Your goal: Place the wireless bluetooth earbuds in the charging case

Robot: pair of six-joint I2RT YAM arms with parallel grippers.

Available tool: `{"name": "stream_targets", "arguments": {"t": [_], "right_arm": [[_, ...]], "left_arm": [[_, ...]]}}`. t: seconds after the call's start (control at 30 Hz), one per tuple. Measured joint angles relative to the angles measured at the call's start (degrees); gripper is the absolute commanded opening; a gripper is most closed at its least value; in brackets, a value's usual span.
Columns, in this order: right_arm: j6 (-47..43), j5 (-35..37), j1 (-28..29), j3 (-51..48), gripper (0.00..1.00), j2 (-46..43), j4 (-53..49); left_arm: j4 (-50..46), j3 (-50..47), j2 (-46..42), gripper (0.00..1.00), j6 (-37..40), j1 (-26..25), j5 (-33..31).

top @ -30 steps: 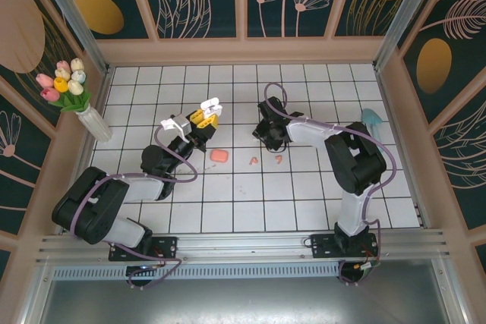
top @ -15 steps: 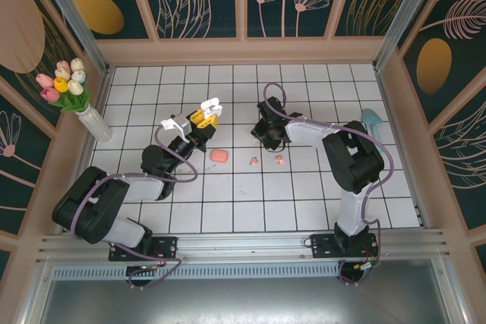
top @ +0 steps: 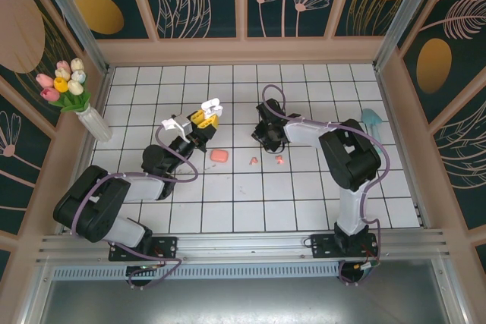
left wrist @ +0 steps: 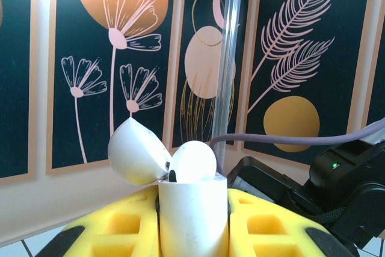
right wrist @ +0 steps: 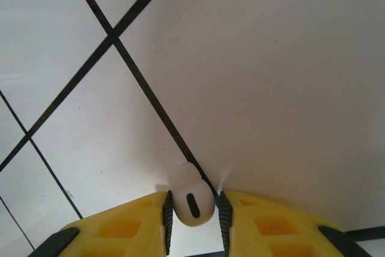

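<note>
Right gripper [right wrist: 192, 210] is closing on white earbud [right wrist: 190, 198] between pads [right wrist: 166, 216] (left gripper [left wrist: 192, 233] clamps charging case [left wrist: 192, 206]).

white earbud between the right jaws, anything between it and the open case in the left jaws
Nothing visible. The white earbud and the white case, lid open, have only bare tile between them in the top view; the pink case and pink earbuds lie nearer the arm bases.
</note>
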Motion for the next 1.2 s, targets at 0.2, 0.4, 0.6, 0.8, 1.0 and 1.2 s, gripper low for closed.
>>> {"name": "stream_targets", "arguments": {"t": [0.2, 0.4, 0.6, 0.8, 1.0, 1.2], "right_arm": [[-0.3, 0.6, 0.0, 0.1, 0.22, 0.2, 0.2], [-1.4, 1.5, 0.1, 0.4, 0.11, 0.2, 0.5], [-4.3, 2.7, 0.1, 0.5, 0.07, 0.2, 0.5], [-9.4, 5.5, 0.4, 0.5, 0.07, -0.6, 0.1], [-13.6, 8.3, 1.1, 0.5, 0.07, -4.5, -1.7], [-17.0, 10.6, 1.9, 0.2, 0.08, -8.0, -3.0]], "left_arm": [[0.0, 0.0, 0.0, 0.00, 0.0, 0.0, 0.0], [0.0, 0.0, 0.1, 0.00, -0.1, 0.0, 0.0], [0.0, 0.0, 0.2, 0.00, -0.1, 0.0, 0.0], [0.0, 0.0, 0.2, 0.00, -0.1, 0.0, 0.0], [0.0, 0.0, 0.2, 0.00, -0.1, 0.0, 0.0], [0.0, 0.0, 0.1, 0.00, -0.1, 0.0, 0.0]]}}
